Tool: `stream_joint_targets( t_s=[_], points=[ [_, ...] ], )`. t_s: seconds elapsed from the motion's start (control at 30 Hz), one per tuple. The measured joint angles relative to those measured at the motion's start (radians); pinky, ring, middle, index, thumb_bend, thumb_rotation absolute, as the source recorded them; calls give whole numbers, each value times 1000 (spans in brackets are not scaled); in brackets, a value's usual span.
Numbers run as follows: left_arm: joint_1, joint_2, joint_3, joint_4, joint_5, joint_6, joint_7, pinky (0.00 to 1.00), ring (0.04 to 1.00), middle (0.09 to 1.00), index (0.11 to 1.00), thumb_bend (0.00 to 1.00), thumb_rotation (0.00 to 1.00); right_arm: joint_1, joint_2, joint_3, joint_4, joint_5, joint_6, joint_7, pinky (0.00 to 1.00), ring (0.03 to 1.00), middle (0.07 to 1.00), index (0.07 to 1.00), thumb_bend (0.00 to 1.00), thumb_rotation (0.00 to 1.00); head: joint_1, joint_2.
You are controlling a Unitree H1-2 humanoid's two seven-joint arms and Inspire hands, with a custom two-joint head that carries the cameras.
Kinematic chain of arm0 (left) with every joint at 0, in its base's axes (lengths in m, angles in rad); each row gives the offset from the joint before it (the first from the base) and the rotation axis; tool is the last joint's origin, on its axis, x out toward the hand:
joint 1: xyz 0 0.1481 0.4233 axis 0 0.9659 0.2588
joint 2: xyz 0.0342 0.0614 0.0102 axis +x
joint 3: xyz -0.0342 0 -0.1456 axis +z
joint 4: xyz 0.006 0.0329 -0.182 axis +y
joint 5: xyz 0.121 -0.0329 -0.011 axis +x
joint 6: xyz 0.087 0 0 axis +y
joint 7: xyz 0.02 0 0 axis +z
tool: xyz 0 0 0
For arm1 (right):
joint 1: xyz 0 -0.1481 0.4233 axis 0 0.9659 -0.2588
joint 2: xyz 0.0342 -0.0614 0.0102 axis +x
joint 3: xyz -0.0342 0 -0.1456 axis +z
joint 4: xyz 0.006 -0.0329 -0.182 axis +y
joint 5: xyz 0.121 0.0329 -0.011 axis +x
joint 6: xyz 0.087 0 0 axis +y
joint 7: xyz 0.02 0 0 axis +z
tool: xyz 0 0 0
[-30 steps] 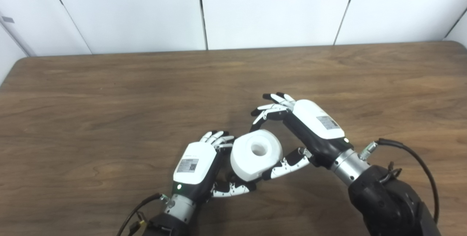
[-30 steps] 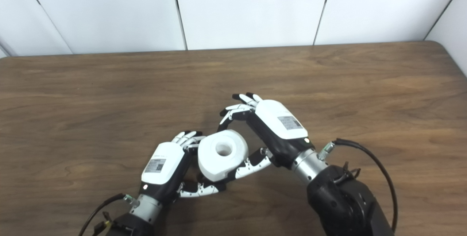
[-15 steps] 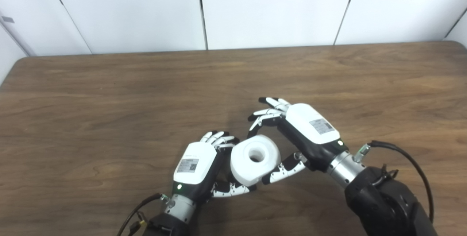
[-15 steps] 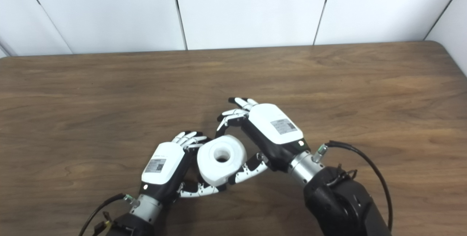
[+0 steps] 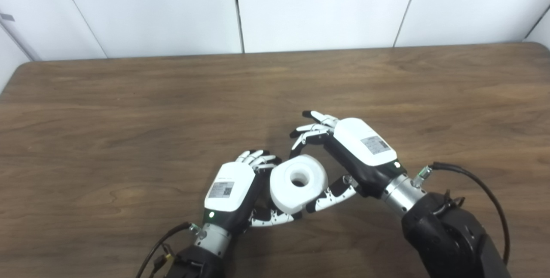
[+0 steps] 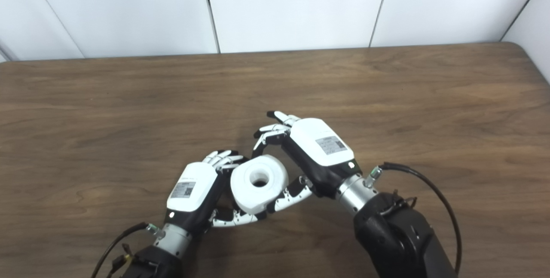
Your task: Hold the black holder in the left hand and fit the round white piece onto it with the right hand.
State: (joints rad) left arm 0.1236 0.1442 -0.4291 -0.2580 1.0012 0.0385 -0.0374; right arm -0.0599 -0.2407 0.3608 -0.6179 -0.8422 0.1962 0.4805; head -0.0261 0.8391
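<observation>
The round white piece (image 5: 281,187), a thick ring with a centre hole, sits tilted between my two hands near the table's front. My left hand (image 5: 230,187) is curled under and around its left side. The black holder is hidden beneath the piece and inside that hand, so I cannot see how the two meet. My right hand (image 5: 361,142) reaches in from the right. Its thumb (image 5: 331,194) presses the piece's near right side and its fingers (image 5: 300,138) arch over the far rim and touch it.
The brown wooden table (image 5: 129,110) runs to white wall panels at the back. Black cables (image 5: 485,183) trail from both wrists, one by the right forearm and one at the left (image 5: 161,245).
The camera has tilted a little, shifting the whole picture. My right hand has moved only slightly down and left, keeping its fingers on the piece's far rim. The left hand keeps its hold.
</observation>
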Motion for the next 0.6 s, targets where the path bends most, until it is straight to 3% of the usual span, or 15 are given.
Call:
stream_joint_targets(
  t_s=[0.5,0.53,0.6],
  points=[
    [-1,0,-7,-1,4,7,3,903,872,793,487,523,55,-8,-1,0,2,-21,-4,24,894,945,791,488,525,153,5,-2],
    [-1,0,-8,-1,4,7,3,902,872,793,487,523,55,-10,-1,0,1,-23,-4,29,891,945,791,529,788,218,5,-2],
    [-1,0,-8,-1,4,7,3,903,873,795,487,523,55,-13,-1,-1,1,-30,-3,37,888,945,792,555,936,260,6,0]
  ],
)
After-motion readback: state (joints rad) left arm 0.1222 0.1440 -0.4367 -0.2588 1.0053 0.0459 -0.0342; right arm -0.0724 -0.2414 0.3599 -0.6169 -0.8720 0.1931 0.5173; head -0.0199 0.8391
